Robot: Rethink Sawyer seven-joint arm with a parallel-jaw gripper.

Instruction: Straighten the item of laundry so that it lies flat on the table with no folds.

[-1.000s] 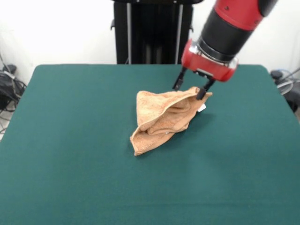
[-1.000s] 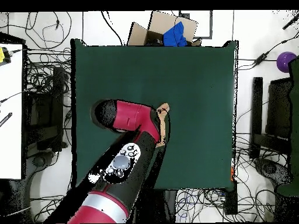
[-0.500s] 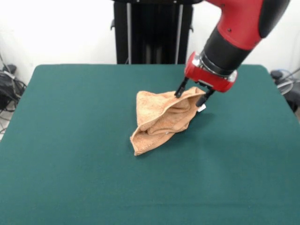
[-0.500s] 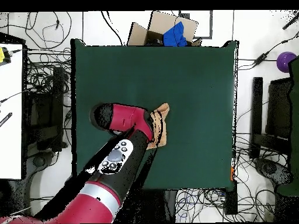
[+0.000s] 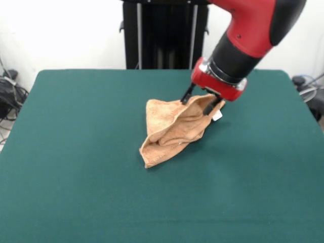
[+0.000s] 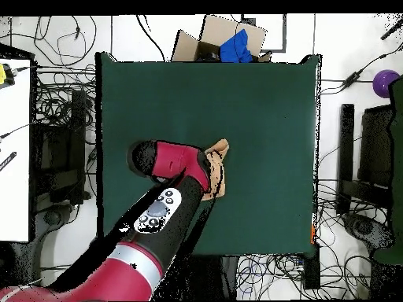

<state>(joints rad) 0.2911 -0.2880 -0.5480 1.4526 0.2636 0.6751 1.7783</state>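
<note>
I'm seeing the tool (image 5: 201,103) with its fingers spread, straddling the top edge of the crumpled towel (image 5: 172,130), which is lying bunched just below it on the green surface (image 5: 76,152)

The towel (image 5: 174,129) is a light orange-tan, plain, with a small white tag (image 5: 217,116). The desk (image 5: 76,152) top is dark green. The arm (image 5: 243,35) is red with black sections; its hand (image 5: 201,101) has black fingers (image 5: 186,95).
</note>
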